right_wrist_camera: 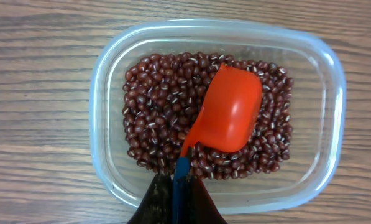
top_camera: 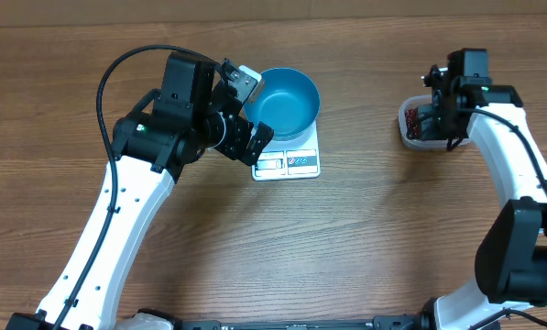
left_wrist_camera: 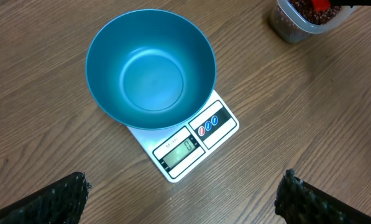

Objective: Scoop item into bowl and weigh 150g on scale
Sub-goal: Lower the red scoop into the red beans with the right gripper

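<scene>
My right tool [right_wrist_camera: 178,202] is clenched on the thin blue handle [right_wrist_camera: 181,174] of a red plastic scoop [right_wrist_camera: 225,112], whose rounded cup rests on the beans [right_wrist_camera: 157,106]. The beans are small, dark red-brown and oval, lying in a shallow layer inside a clear rounded tub [right_wrist_camera: 334,93]. The tub stands on the wooden desk [left_wrist_camera: 309,112], well apart from the scale [left_wrist_camera: 191,140], on the scale's right. On the scale sits the deep blue bowl [left_wrist_camera: 151,68], empty and about as wide as the scale, and it leaves the display and buttons in view. My left tool [left_wrist_camera: 182,199] hangs released, fingers spread wide, above the desk just left of the scale and holding nothing. I judge the beans hard, loose and quick to roll: they cannot be pinched, only carried in the scoop's cup, and they would spill if it tipped. The scoop looks light and stiff, and the handle end where I grip it seems the right hold.
</scene>
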Tool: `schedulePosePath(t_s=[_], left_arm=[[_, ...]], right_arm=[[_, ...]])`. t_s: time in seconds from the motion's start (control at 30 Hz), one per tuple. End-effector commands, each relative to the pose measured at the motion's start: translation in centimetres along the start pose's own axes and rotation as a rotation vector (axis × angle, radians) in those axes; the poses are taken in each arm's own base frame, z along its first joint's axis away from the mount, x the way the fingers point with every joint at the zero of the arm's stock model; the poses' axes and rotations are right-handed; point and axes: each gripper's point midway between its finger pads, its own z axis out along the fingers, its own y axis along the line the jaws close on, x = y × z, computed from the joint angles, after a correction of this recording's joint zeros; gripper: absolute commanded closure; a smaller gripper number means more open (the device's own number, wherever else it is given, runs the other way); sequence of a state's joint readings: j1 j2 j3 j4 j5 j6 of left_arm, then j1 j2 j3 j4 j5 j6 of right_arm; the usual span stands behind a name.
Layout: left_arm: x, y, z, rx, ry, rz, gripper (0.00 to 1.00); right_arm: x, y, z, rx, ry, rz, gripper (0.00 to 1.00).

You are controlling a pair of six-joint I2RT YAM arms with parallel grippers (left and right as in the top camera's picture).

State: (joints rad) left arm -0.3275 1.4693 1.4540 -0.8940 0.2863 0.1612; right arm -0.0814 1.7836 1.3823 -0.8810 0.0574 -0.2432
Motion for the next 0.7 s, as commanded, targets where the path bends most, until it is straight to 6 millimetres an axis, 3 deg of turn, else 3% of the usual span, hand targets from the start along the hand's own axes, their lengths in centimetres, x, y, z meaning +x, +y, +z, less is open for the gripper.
schedulePosePath(t_s=[0.0, 0.43, 0.67], left_arm=[[-0.9, -0.6, -1.2, 0.013, -0.04, 0.033, 0.0], [-0.9, -0.6, -1.2, 0.013, -0.04, 0.033, 0.0], [-0.9, -0.6, -1.2, 0.013, -0.04, 0.033, 0.0]], right_arm=[[-0.6, 1.5, -0.2, -0.164, -0.026, 0.035, 0.96], [-0.5, 0.2, -1.2, -0.367, -0.072, 0.164, 0.96], [-0.1, 0.6, -1.6, -0.433, -0.073, 0.164, 0.96]])
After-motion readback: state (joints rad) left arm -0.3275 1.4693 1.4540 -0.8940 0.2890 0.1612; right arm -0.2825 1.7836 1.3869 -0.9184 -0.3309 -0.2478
